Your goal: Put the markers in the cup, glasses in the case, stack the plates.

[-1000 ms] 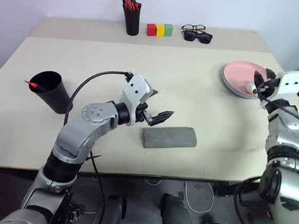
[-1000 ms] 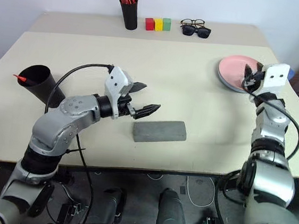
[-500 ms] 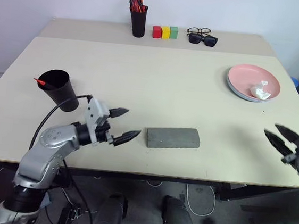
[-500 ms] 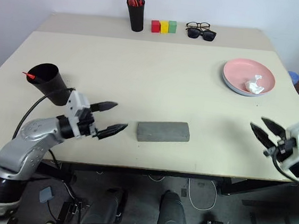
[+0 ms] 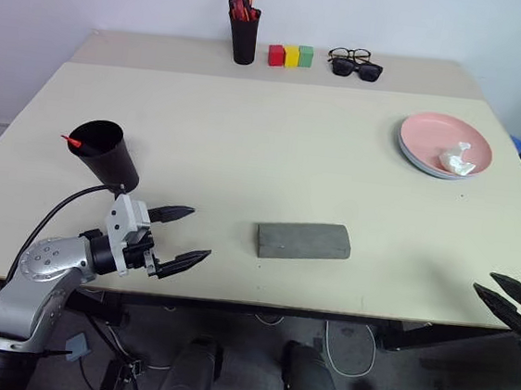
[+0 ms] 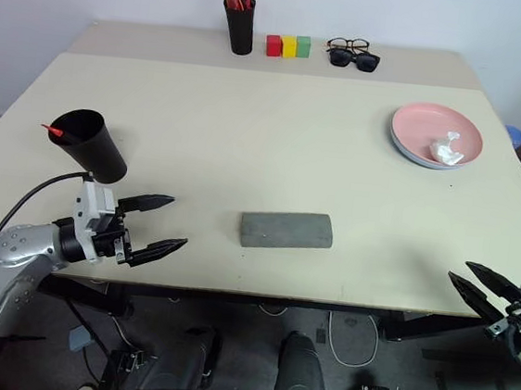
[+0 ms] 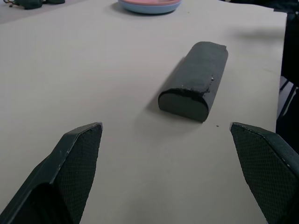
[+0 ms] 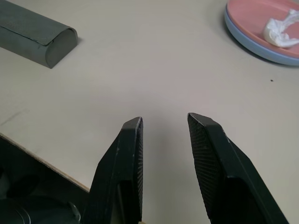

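Observation:
The wide black cup (image 5: 105, 153) stands at the table's left, and the red end of a marker (image 5: 70, 142) pokes over its rim. The grey case (image 5: 303, 240) lies shut in the front middle. A pink plate sits on a blue one, and these plates (image 5: 446, 145) are at the right with a crumpled white scrap (image 5: 457, 159) on top. The clear glasses (image 5: 350, 54) rest on the far table. My left gripper (image 5: 199, 234) hovers open and empty below the cup, left of the case (image 7: 194, 81). My right gripper (image 5: 486, 282) is open and empty over the table's front right part.
On the far table stand a narrow black pen cup (image 5: 245, 35) with red-orange pens, red, yellow and green blocks (image 5: 289, 56), and black sunglasses (image 5: 359, 70) in front of the glasses. The table's front edge runs just under both grippers.
Both arms have drawn back toward the near edge. The left gripper moved left, away from the case. The right gripper left the plates and sank to the front right corner.

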